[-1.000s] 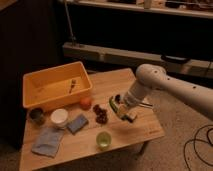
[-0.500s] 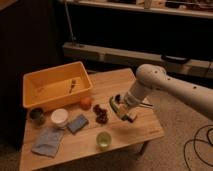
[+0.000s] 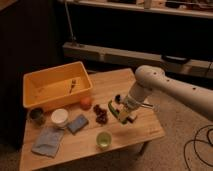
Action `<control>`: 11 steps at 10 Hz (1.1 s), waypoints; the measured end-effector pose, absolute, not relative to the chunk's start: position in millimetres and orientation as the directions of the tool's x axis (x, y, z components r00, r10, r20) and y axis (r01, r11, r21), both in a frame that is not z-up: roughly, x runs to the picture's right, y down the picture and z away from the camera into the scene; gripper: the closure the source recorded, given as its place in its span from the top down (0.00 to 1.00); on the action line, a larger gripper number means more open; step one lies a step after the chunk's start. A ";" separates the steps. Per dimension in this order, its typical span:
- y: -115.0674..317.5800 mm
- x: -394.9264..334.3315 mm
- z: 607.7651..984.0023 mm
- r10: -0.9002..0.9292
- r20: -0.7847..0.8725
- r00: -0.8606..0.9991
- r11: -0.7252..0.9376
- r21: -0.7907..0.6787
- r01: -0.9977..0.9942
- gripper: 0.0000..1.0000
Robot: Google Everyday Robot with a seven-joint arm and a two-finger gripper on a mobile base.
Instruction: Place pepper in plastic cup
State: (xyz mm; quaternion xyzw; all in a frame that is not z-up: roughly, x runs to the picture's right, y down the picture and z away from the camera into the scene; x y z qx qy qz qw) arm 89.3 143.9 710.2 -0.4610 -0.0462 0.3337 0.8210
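Observation:
My gripper (image 3: 120, 111) hangs low over the wooden table (image 3: 145, 131), right of centre, on the end of the white arm (image 3: 165, 87). It is shut on the pepper (image 3: 111, 106), whose green end sticks out on the gripper's left side. The plastic cup (image 3: 103, 139), small and translucent light green, stands upright near the table's front edge, below and a little left of the gripper and apart from it.
A dark red grape cluster (image 3: 101, 116) lies just left of the gripper, with an orange fruit (image 3: 86, 102) beyond it. A yellow bin (image 3: 56, 86) fills the back left. A white tub (image 3: 60, 117), a dark cup (image 3: 36, 115), a blue sponge (image 3: 77, 123) and a cloth (image 3: 48, 141) sit at the left.

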 end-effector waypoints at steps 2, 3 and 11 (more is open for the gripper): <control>176.6 81.3 674.9 0.570 -0.177 0.802 0.382 -0.807 -0.450 0.05; 187.1 76.1 663.5 0.570 -0.144 0.809 0.401 -0.810 -0.427 0.05; 204.2 -23.4 662.5 0.522 0.226 0.823 0.523 -0.847 -0.099 0.05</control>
